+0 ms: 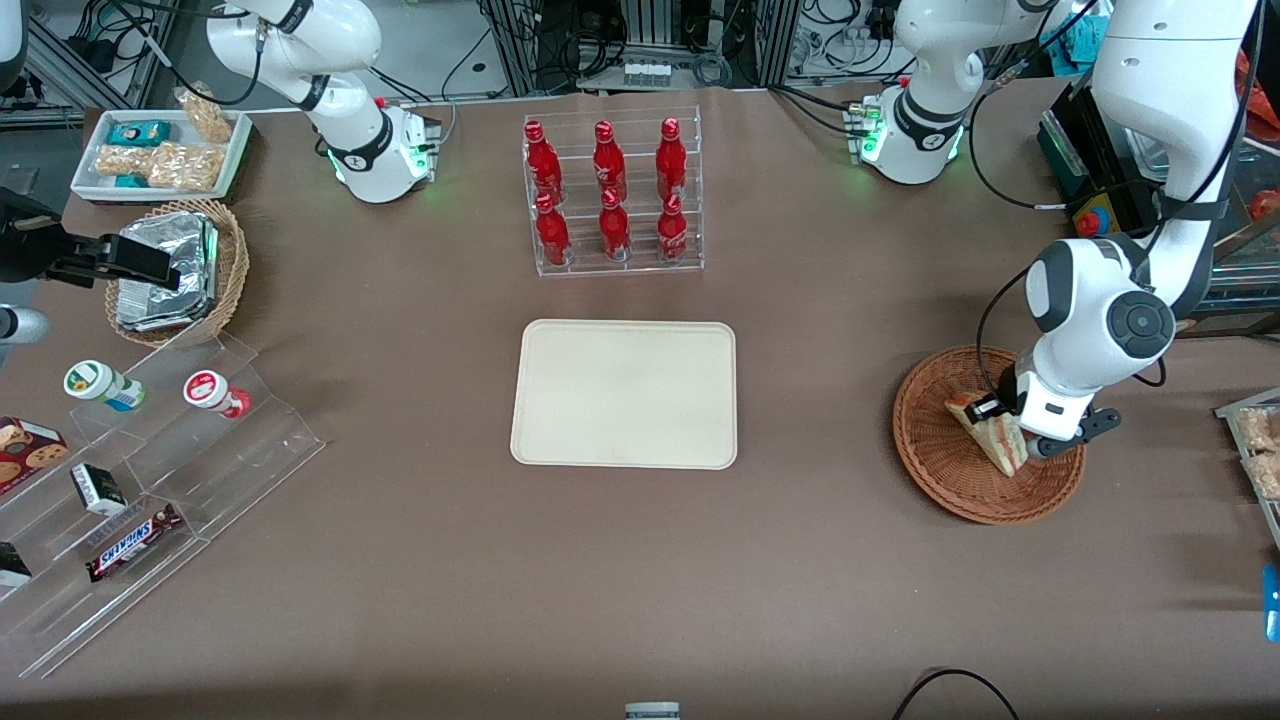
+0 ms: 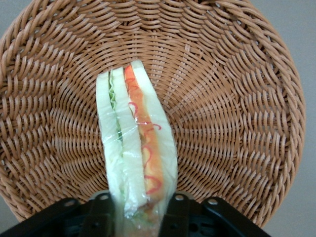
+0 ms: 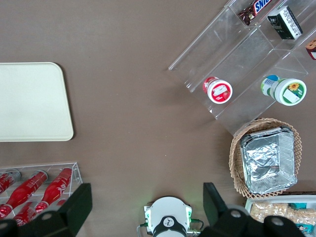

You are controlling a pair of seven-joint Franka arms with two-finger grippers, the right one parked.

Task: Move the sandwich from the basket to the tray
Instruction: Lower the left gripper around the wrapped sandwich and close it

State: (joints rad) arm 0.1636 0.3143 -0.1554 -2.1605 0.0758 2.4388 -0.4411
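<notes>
The sandwich [image 1: 988, 431] [image 2: 137, 148], a clear-wrapped wedge of pale bread with orange and green layers, stands on edge in the round reddish-brown wicker basket [image 1: 940, 480] [image 2: 237, 108] toward the working arm's end of the table. My gripper [image 1: 1006, 432] [image 2: 138, 217] is down in the basket, its black fingers [image 2: 174, 213] closing in on both bread faces at the wedge's wide end, not yet shut on the sandwich. The cream-beige tray [image 1: 624, 392] [image 3: 30, 101] lies bare at the table's middle, well apart from the basket.
A clear rack of red bottles [image 1: 611, 196] stands farther from the front camera than the tray. Toward the parked arm's end are a small wicker basket of foil packets [image 1: 176, 270], a white snack tray [image 1: 160, 152] and clear stepped shelves [image 1: 150, 480] with snacks. Another snack tray edge [image 1: 1255, 440] lies beside the basket.
</notes>
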